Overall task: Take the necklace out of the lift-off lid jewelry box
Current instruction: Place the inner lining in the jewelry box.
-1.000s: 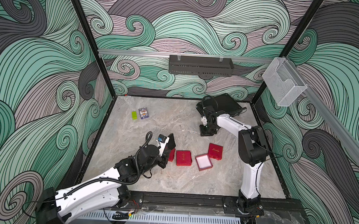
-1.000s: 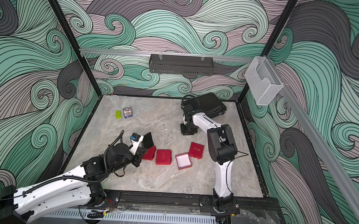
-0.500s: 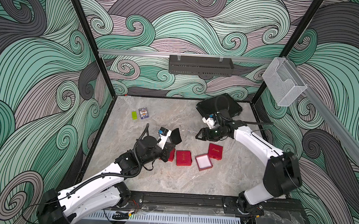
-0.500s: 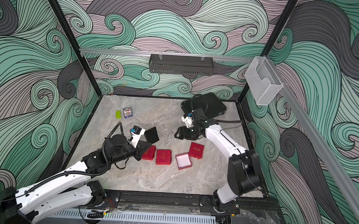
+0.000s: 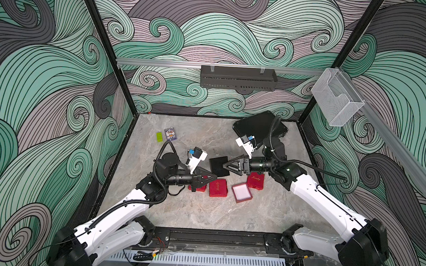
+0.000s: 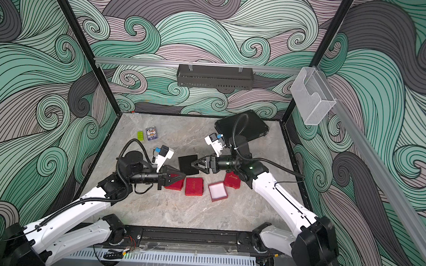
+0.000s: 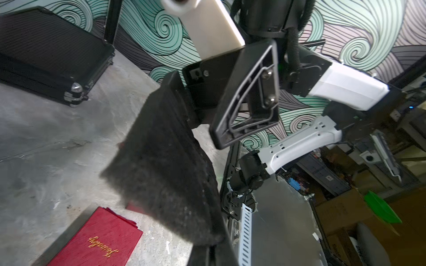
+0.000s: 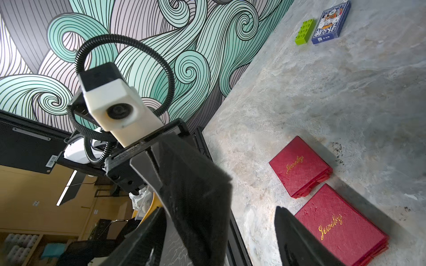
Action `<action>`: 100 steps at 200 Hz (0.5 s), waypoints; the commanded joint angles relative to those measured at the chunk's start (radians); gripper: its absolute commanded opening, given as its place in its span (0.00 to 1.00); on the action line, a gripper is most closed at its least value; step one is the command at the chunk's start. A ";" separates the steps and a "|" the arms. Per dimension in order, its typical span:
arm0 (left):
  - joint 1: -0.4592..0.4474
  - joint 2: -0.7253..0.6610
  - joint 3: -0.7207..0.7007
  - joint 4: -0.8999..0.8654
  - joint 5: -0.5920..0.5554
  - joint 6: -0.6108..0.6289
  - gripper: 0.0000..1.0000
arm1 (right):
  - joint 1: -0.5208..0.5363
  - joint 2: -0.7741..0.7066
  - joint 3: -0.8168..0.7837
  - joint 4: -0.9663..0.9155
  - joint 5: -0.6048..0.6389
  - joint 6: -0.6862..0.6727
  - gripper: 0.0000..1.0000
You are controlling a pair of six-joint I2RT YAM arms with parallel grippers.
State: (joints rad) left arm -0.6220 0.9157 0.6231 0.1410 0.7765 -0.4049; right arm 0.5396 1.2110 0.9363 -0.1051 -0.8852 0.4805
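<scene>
Your left gripper point(image 5: 214, 175) is pinched tight on a lower corner of the black foam pad point(image 5: 217, 165) and holds it clear of the table point(image 5: 202, 213), just below the middle of both top views. Your right gripper point(image 5: 224, 166) meets it from the right with its fingers spread wide, one on either side of the pad's far edge. In the right wrist view the pad seems to brush one finger, though the blur there leaves that unsure. The open jewelry box point(image 5: 241, 193), white inside, sits on the table to the lower right of the pad, with a closed red box point(image 5: 218, 188) just beside it on the left. You cannot make out the necklace in any view.
</scene>
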 commanded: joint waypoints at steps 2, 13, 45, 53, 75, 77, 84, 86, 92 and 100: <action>0.005 -0.022 0.036 0.032 0.057 0.001 0.00 | 0.014 0.022 0.023 0.055 -0.024 0.028 0.67; 0.005 -0.028 0.032 0.023 0.043 0.005 0.00 | 0.026 0.024 0.022 0.068 -0.029 0.032 0.61; 0.005 -0.026 0.029 0.000 -0.010 0.012 0.00 | 0.043 0.008 0.007 0.065 -0.026 0.037 0.19; 0.005 -0.021 0.034 -0.023 -0.034 0.017 0.00 | 0.042 -0.005 0.002 0.047 -0.013 0.029 0.11; 0.005 -0.006 0.034 -0.055 -0.063 0.027 0.00 | 0.043 -0.059 -0.015 -0.011 0.024 -0.006 0.02; 0.005 -0.004 0.033 -0.056 -0.064 0.026 0.00 | 0.043 -0.066 -0.018 -0.016 0.027 -0.009 0.01; 0.005 0.002 0.028 -0.051 -0.065 0.026 0.00 | 0.043 -0.088 -0.026 -0.030 0.041 -0.017 0.00; 0.005 0.003 0.027 -0.049 -0.065 0.026 0.00 | 0.043 -0.093 -0.028 -0.033 0.044 -0.020 0.00; 0.005 0.008 0.023 -0.045 -0.065 0.023 0.00 | 0.042 -0.110 -0.034 -0.047 0.056 -0.027 0.00; 0.005 0.014 0.019 -0.040 -0.061 0.024 0.00 | 0.042 -0.131 -0.039 -0.067 0.073 -0.040 0.00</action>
State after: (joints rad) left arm -0.6220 0.9131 0.6231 0.1020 0.7437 -0.3954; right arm 0.5785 1.1538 0.9180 -0.1043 -0.8513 0.4900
